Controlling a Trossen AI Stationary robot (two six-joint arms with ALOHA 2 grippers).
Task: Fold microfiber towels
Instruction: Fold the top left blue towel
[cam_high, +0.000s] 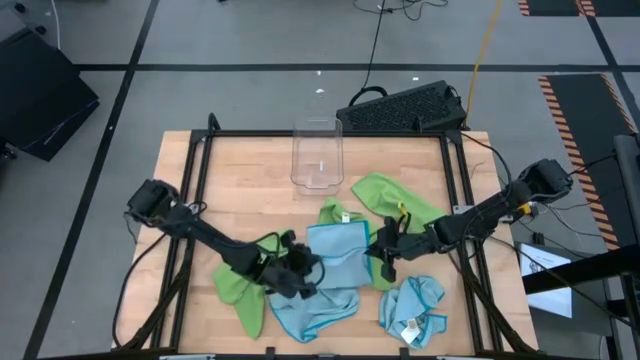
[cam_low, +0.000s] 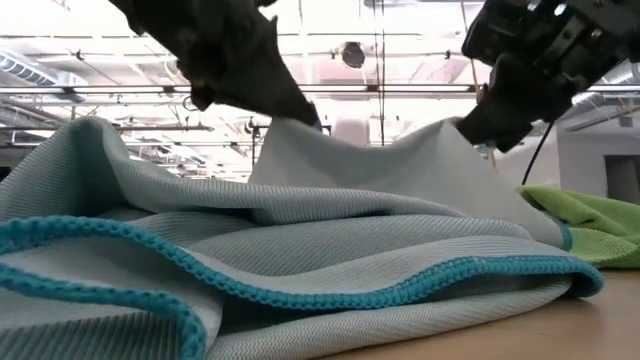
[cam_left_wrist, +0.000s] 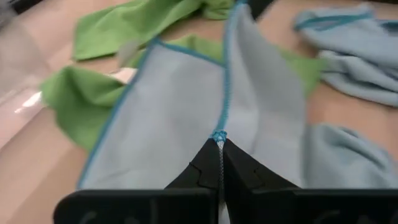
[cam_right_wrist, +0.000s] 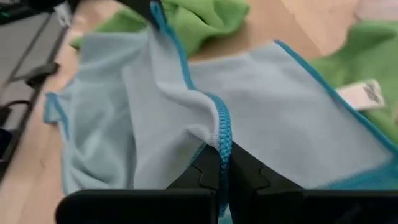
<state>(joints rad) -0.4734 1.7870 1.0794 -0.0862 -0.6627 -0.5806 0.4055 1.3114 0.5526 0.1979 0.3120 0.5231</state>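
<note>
I am working over the wooden table (cam_high: 250, 170), which is carrying a loose spread of microfiber towels across its near half. The biggest of them, the light blue towel (cam_high: 338, 256) at the middle, is the one I am holding stretched between my two claws, with its teal edging running between them and its middle sagging onto the cloths below. My left gripper (cam_high: 300, 268) is sitting at that towel's left side, its fingers pinched tight on the edging so the hem is coming straight out from between the fingertips (cam_left_wrist: 211, 163). My right gripper (cam_high: 384, 246) is sitting at the towel's right side, likewise clamped on the hem, which is bunching up just in front of its fingers (cam_right_wrist: 219, 163). A lime green towel (cam_high: 238, 290) is lying under my left arm at the near left, and a second green towel (cam_high: 392, 196) is lying farther back on the right, behind my right claw. A rumpled blue towel (cam_high: 312, 312) is lying just nearer than the held one, and a smaller crumpled blue towel (cam_high: 412, 306) is resting at the near right. A clear plastic bin (cam_high: 316, 154) is standing upright at the far middle of the table, just beyond the green cloths.
</note>
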